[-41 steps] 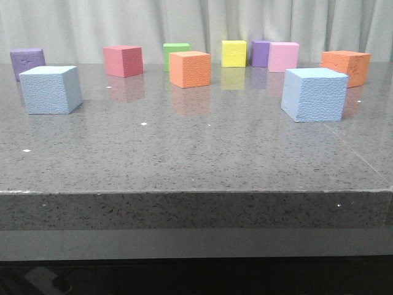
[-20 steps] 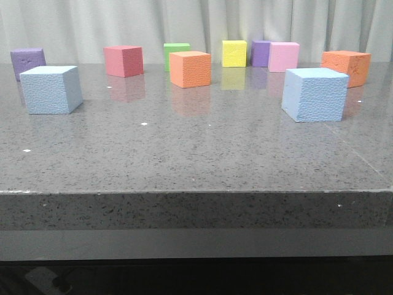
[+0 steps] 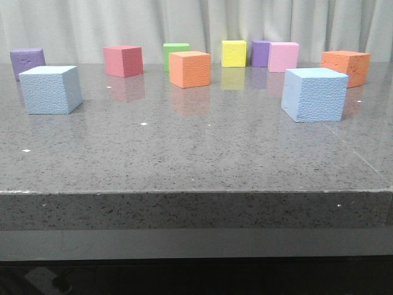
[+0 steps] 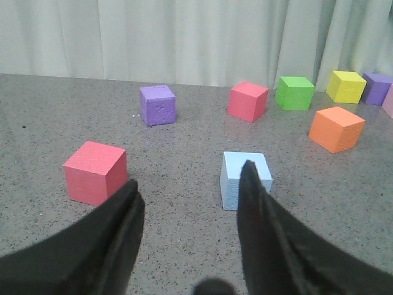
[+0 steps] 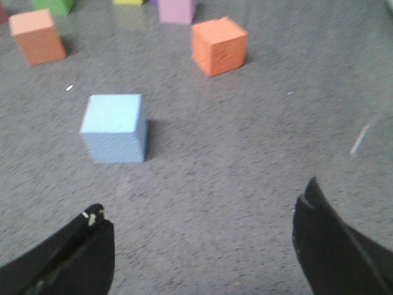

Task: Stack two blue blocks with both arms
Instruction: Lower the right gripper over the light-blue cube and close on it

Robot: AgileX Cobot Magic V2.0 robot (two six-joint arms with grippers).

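Between my left gripper's (image 4: pixel 187 203) spread fingers I have open tabletop, with one blue block (image 4: pixel 245 179) just behind the right-hand finger, partly hidden by it. My right gripper (image 5: pixel 202 246) is spread wider and holds nothing; the other blue block (image 5: pixel 115 128) sits well ahead of it and off toward one finger, not centred.

My worry is that offset: if I drive either arm straight in, a finger could land on a block's face and shove the light foam (it should slide easily on this polished table (image 3: pixel 196 153)). Near the left-hand blue block a red cube (image 4: pixel 95 172) could get clipped.

From the front camera I see neither arm, but both blue blocks (image 3: pixel 50 90) (image 3: pixel 314 94) stand well apart, the orange cube (image 3: pixel 190 69) between and behind them. Only the wrist cameras show my finger alignment.
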